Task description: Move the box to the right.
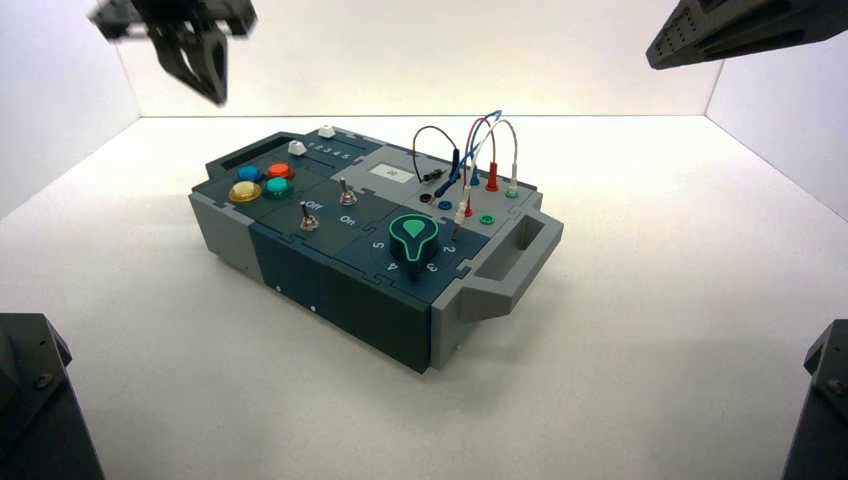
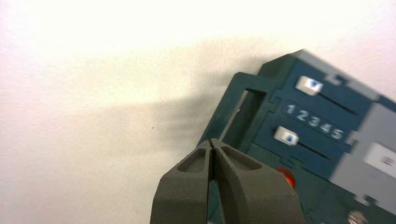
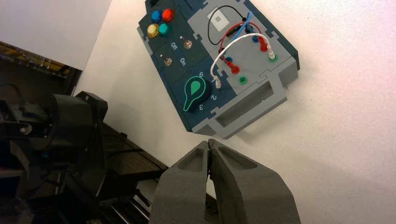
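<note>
The long dark-teal and grey box [image 1: 340, 285] lies turned on the white table, with a grey handle [image 1: 520, 250] at its right end. It carries coloured push buttons [image 1: 262, 182], two toggle switches [image 1: 342, 187], a green dial knob [image 1: 413, 232] and plugged-in wires [image 1: 470, 150]. My left gripper [image 1: 212, 80] hangs low above the table's far left, shut and empty; its wrist view shows the fingertips [image 2: 211, 142] over the box's left end handle [image 2: 243, 112] and two white sliders [image 2: 286, 136]. My right gripper [image 3: 210, 142] is shut and empty, raised at the far right, away from the box [image 3: 219, 60].
White walls close the table at the back and sides. Dark arm bases stand at the front left corner [image 1: 35, 400] and front right corner [image 1: 820, 410]. In the right wrist view, the left arm's base [image 3: 70, 135] and dark shelving lie beyond the table edge.
</note>
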Motion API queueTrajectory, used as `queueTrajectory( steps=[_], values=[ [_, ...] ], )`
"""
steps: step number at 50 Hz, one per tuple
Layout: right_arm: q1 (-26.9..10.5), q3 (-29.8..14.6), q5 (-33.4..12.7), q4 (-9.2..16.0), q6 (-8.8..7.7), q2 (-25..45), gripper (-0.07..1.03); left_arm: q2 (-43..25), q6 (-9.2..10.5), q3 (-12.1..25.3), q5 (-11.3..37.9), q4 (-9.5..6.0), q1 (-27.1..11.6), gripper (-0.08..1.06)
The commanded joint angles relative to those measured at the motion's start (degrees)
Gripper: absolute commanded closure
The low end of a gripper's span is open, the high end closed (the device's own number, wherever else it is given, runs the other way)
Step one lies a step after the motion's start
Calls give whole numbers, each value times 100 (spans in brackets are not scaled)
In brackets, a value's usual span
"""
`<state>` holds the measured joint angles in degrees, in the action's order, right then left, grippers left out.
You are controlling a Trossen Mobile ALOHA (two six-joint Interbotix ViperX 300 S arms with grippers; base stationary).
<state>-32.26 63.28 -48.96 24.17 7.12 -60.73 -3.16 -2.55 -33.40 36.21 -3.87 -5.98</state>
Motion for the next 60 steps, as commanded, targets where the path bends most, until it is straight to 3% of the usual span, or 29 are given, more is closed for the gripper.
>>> queueTrajectory(
  steps=[1,12,38,60],
  values=[
    [-26,-176,26,44,-9,132,98,-308,-105,308,-123,0,18,101],
    [-26,-202,79,44,-9,343,98,-940,-281,791,-211,-9,-79,101],
    [-26,-202,149,53,18,562,98,-1811,-334,2180,53,-53,-554,101],
    [-18,-229,246,53,35,615,98,-2206,-439,2294,325,-62,-615,101]
  ],
)
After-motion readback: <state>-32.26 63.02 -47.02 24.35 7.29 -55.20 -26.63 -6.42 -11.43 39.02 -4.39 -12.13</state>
